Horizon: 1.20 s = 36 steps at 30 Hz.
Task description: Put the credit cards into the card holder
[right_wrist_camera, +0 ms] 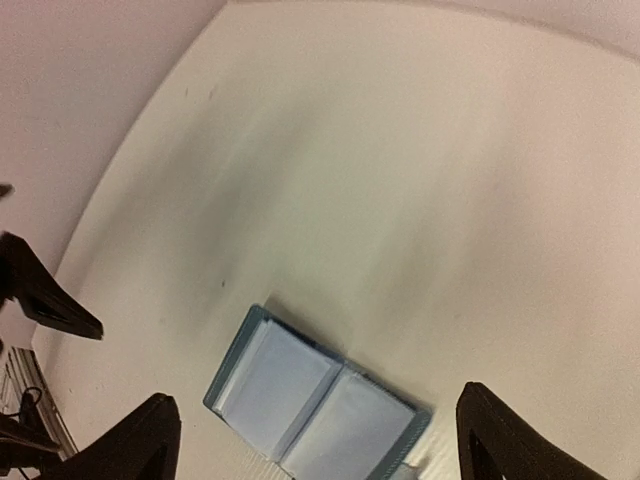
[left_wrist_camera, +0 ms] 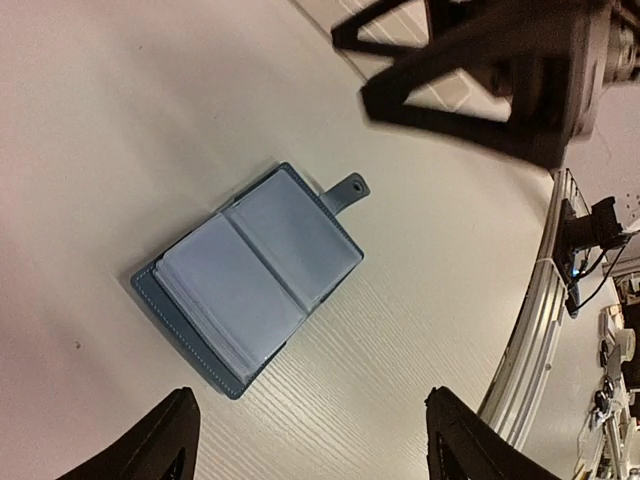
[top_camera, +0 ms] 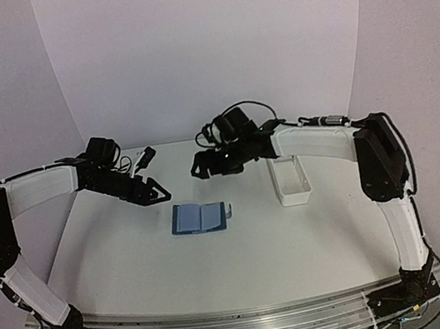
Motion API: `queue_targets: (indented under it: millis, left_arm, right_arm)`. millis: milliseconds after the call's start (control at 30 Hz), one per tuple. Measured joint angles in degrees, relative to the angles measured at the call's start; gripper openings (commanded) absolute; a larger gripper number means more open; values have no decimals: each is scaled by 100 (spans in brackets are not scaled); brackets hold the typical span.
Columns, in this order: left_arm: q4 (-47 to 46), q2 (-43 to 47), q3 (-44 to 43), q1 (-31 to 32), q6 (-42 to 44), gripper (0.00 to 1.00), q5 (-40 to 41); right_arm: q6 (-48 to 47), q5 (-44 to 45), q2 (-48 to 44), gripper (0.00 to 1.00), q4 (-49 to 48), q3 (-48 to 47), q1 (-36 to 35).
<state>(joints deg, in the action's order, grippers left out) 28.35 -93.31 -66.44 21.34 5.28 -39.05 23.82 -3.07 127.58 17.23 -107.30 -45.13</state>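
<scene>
- Two claws, both released and empty: your left claw [left_wrist_camera: 311,395] and your right claw [right_wrist_camera: 318,392] hang above the surface [top_camera: 134,255].
- Your card holder [top_camera: 200,217] lies opened flat mid-surface, touching neither claw.
- White tray [top_camera: 292,179] sits to its right.

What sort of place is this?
Likely a robotics lab bench: left arm and right arm bolted to a metal rail, a plain backdrop, and a table holding a card holder and tray.
</scene>
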Motion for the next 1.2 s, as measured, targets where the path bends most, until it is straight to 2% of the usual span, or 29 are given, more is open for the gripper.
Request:
queue_targets:
  millis: [100, 233, 333, 433, 567, 667, 767, 1000, 1200]
  left_arm:
    - [-626, 126, 200, -1, -135, 99, -184]
    - [-1587, 162, 460, 1, -512, 99, -106]
    - [-2197, 112, 503, 1, -744, 100, 73]
    - [-2740, -8, 501, 1, -967, 99, 201]
    - [-3264, -388, 496, -1, -1181, 99, 299]
    - [-3444, -699, 496, -1, -1236, 99, 332]
    - [-3547, -903, 487, -1, -1223, 99, 364]
    - [-3731, -1315, 236, -26, -1165, 99, 469]
    - [-3794, -1540, 75, -93, -1157, 100, 479]
  right_arm:
    - [-654, -150, -574, 98, -9, 0, 478]
    - [-1962, -57, -1346, 98, -136, 130, 1250]
    - [-3091, 21, -1541, 98, -241, 187, 1781]
    - [-4225, 53, -1396, 98, -255, 190, 2155]
    - [-6209, -52, -989, 98, -224, 266, 2466]
    - [-7572, -37, -769, 98, -114, 423, 2517]
    - [-8526, 89, -562, 98, -44, 426, 2487]
    - [-9860, 523, -273, 98, -41, 425, 2424]
    - [-10326, 1110, 319, 98, -48, 109, 2383]
